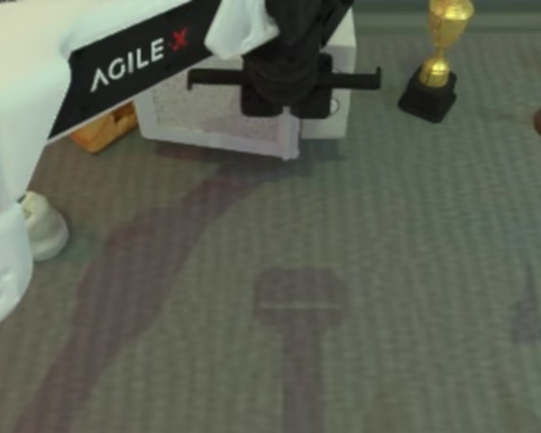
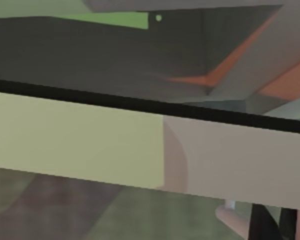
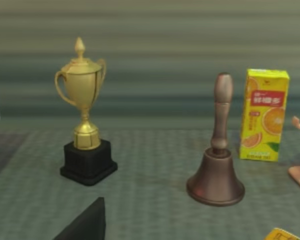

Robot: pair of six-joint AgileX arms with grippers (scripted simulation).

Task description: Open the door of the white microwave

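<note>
Microwave: white microwave [image 1: 329,122] at the table's [image 1: 361,298] far edge, left of centre.
Door: door [image 1: 221,115], speckled grey window, swung slightly outward.
Left gripper: left gripper [image 1: 284,90] over the door; finger state unclear.
Hidden: microwave top covered by the arm.

The grey-green table [image 1: 388,271] carries the white microwave [image 1: 338,54], trophy [image 1: 437,63], bell [image 3: 216,165] and juice carton [image 3: 265,115]

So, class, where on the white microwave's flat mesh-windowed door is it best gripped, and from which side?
Grip the flat white mesh-windowed door at its free vertical edge beside the knob panel, coming from the boxy white microwave's front. That edge seems to jut forward slightly; the flat face offers nothing to pinch. The left end effector hovers there.
</note>
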